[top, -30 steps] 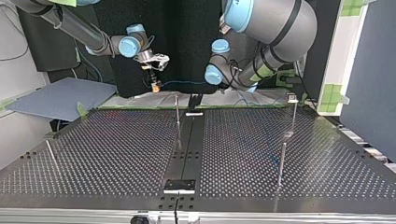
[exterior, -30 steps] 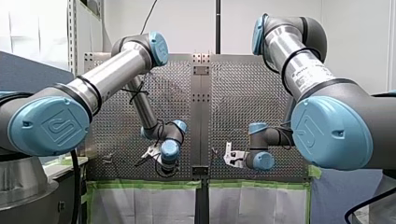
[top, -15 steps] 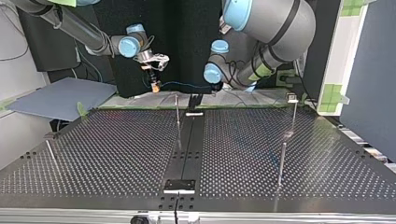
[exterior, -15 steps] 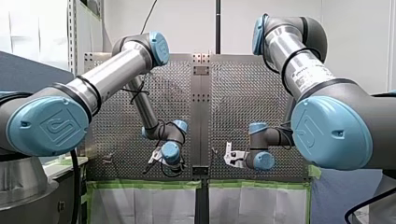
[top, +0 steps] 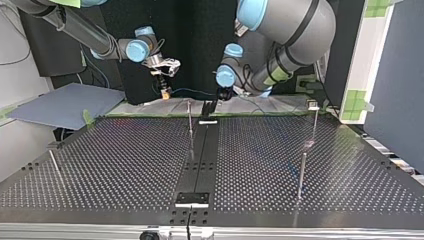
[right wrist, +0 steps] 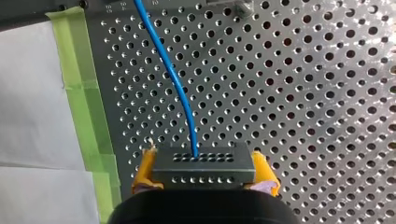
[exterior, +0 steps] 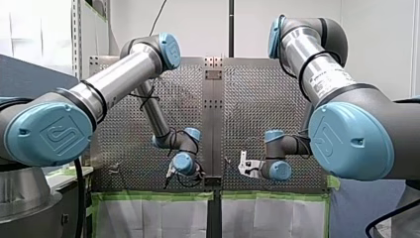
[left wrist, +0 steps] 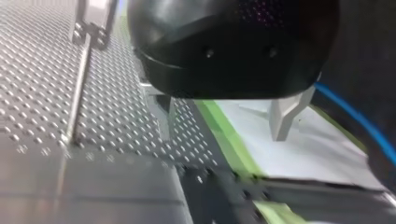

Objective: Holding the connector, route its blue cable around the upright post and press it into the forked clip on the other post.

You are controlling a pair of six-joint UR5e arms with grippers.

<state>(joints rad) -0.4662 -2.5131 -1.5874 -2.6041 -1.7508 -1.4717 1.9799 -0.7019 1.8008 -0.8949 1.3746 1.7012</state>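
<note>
Right now my right fingers are clamping the connector between their yellow pads, gripping it at its two short ends. The dark block, with its rows of small holes, is sitting over the perforated surface. Its blue cable is leaving the connector's face midway between those fingers and curving away ahead of them across the surface. A strip of green tape and a white sheet are lying off to one side of them. My left fingers are standing apart with nothing between them, one metal tip hanging over the perforated surface and the outer one over the white sheet at the surface's edge. The blue cable is passing just beside the outer one; whether it is touching cannot be told. Beyond the other left finger a thin metal post is showing, with a bracket at its end too blurred to read. Seen from across the surface, the cable is running from the connector toward my left fingers. Both sets of fingers are hovering behind the middle post, and the post carrying a small clip at its top is standing well apart from them.
</note>
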